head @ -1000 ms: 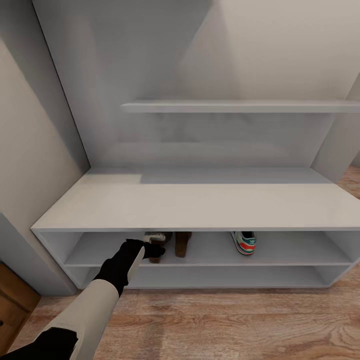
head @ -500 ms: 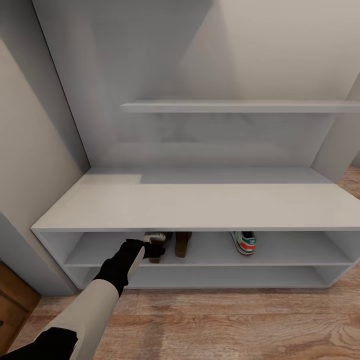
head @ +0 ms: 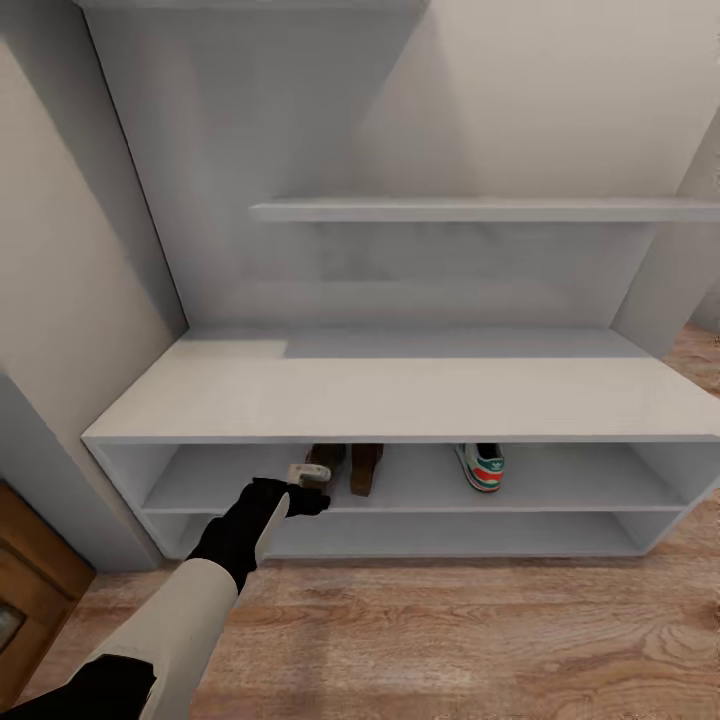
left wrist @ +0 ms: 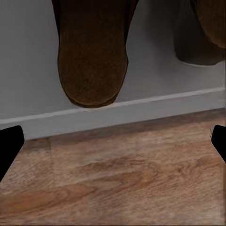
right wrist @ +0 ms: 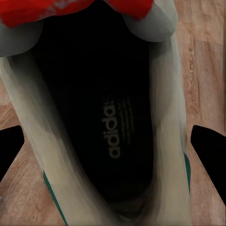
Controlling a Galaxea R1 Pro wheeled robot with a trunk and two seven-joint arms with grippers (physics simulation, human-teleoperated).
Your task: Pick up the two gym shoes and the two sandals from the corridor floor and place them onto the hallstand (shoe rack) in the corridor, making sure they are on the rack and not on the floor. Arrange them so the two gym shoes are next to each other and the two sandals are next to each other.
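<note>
left gripper hangs at the front edge of the hallstand's upper shelf, fingers spread wide with nothing between them. just past it, two dark brown sandals stand side by side on that shelf, the nearer sandal reaching the shelf lip above the wood floor. further right on the same shelf sits one gym shoe, apart from the sandals. right gripper has its fingertips on either side of the second gym shoe, seen from above over the floor; whether they clamp it i cannot tell.
</note>
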